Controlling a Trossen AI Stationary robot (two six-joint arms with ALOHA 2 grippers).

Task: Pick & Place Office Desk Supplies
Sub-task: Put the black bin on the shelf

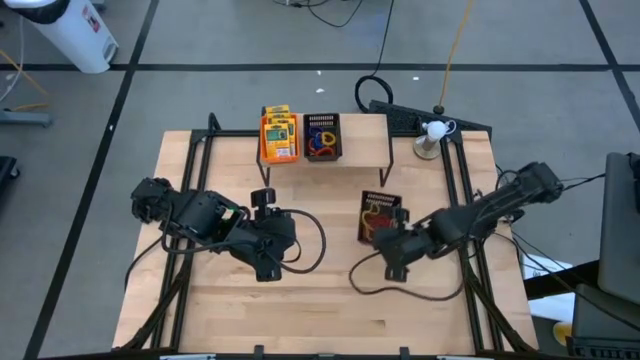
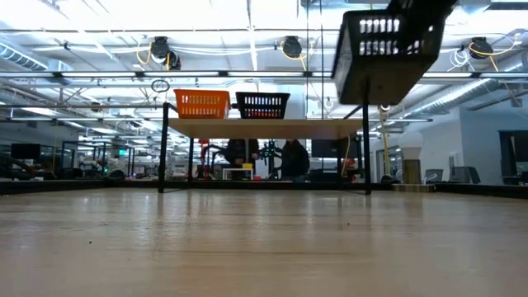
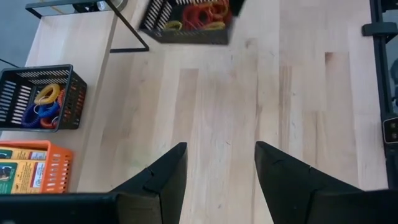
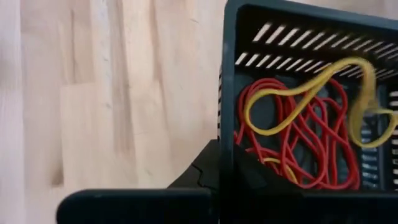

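Right gripper (image 1: 385, 238) pinches the wall of a small black mesh bin (image 2: 384, 49) holding red and yellow rubber-band loops (image 4: 298, 134), one finger inside and one outside, and the low view shows the bin lifted clear of the light wooden table (image 1: 300, 315), slightly tilted, just in front of the light wooden shelf with black legs (image 1: 360, 140). On that shelf sit an orange mesh bin (image 1: 279, 140) with yellow-and-green packs (image 1: 280, 128) and a second black mesh bin (image 1: 322, 137) of coloured loops. Judging by the free space beside them, the carried bin likely belongs there; it should be levelled so the loops stay in, raised above the shelf edge, then lowered flat before release. Left gripper (image 3: 217, 180) waits over bare table, fingers spread.
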